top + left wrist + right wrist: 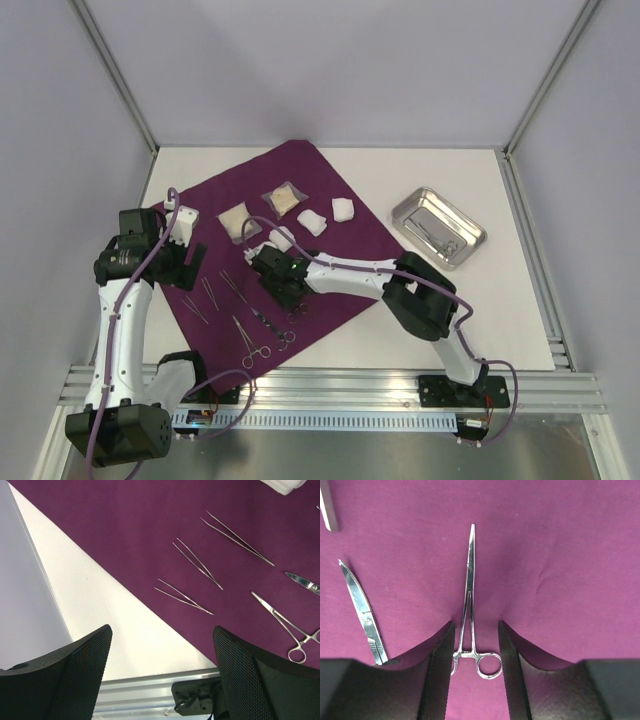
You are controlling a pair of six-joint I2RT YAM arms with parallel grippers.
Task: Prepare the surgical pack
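The dark-purple cloth lies spread on the white table. On its far part sit two tan packets and white gauze pads. The steel tray stands off the cloth at the right with a small instrument in it. My right gripper presses into the cloth, its fingers part open astride the ring handles of a steel forceps that lies flat. In the top view it sits mid-cloth. My left gripper hangs open and empty over the cloth's left edge.
Three thin tweezers lie side by side on the cloth's left part. A second forceps and curved scissors lie near the cloth's front corner. The aluminium rail runs along the table's near edge.
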